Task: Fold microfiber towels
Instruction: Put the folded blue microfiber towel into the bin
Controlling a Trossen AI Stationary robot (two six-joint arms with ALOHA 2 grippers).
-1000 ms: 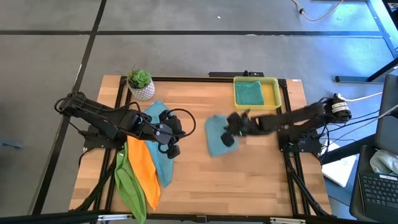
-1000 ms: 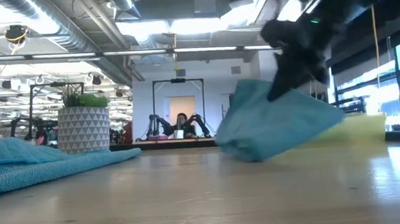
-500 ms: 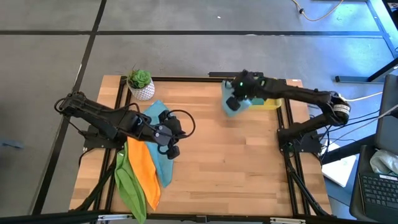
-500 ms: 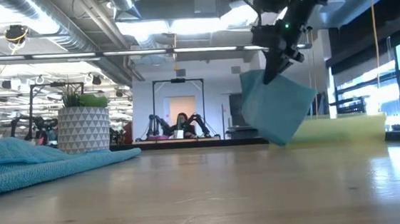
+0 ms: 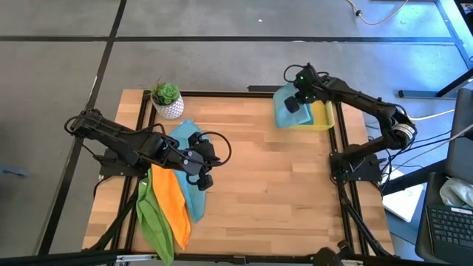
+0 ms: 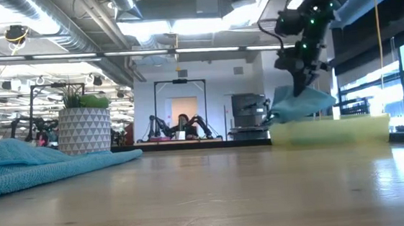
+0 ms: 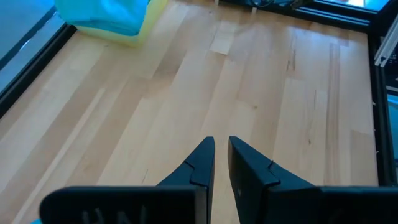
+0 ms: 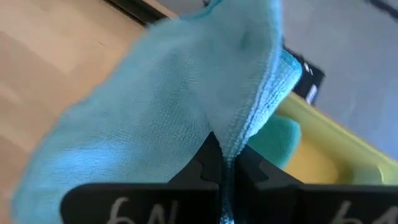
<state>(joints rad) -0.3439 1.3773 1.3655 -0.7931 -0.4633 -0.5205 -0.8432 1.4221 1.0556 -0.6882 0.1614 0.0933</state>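
My right gripper [image 5: 294, 103] is shut on a folded light-blue towel [image 5: 283, 111] above the left end of the yellow tray [image 5: 325, 117] at the table's far right. In the low view the towel [image 6: 299, 105] hangs just over the tray [image 6: 333, 130]. A darker teal towel [image 8: 280, 138] lies in the tray. My left gripper [image 5: 205, 179] is shut and empty, over a teal towel [image 5: 186, 144] that lies flat at the table's left. An orange towel [image 5: 170, 199] and a lime green towel [image 5: 153, 218] lie beside it. My right gripper pinches a folded edge of the light-blue towel [image 8: 242, 140] between its two fingers, several layers thick. The fingers come from above, pointing down. The towel hangs bunched below the fingers, clear of the table, and its lower part reaches down to the tray's rim.
A small potted plant [image 5: 167, 100] in a white patterned pot stands at the far left corner. The bare wooden tabletop [image 5: 273, 192] lies between the two arms. The green towel's near end hangs over the table's near edge.
My right gripper has risen from the table's middle and gone toward the far right corner with the folded light-blue towel. The towel has been lifted clear of the table and now hangs over the tray's left end.
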